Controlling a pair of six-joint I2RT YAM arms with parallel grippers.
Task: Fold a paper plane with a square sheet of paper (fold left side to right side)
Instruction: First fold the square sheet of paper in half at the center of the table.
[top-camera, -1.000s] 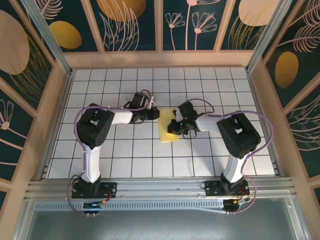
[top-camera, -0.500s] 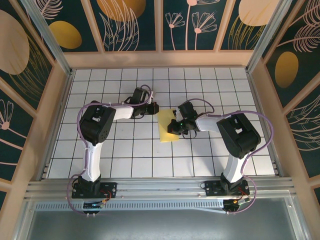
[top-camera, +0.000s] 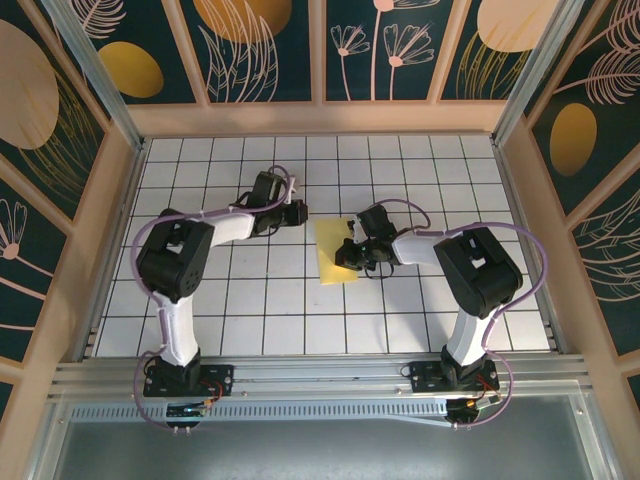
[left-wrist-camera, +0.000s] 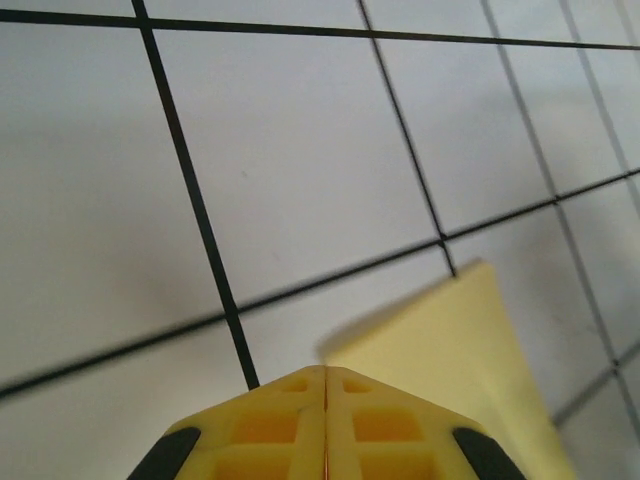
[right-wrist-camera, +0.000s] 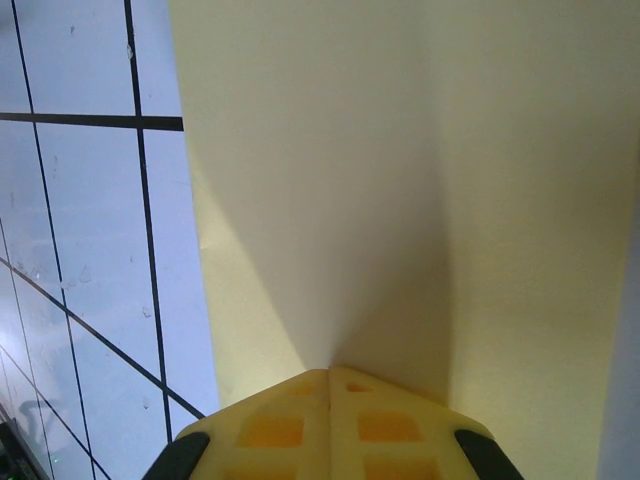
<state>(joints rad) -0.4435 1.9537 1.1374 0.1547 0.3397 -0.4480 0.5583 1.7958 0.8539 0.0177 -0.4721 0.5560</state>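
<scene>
Pale-yellow square sheet of paper (top-camera: 328, 265) lies folded just ahead of the closed right jaws; firm, even strokes should set its crease. Left jaws closed too.

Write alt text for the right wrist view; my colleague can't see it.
The right arm's shut yellow pincer points from the bottom edge onto a thin pale-yellow sheet of paper, a soft shadow fanning up from its tips. The white black-lined grid table shows along the left.
</scene>
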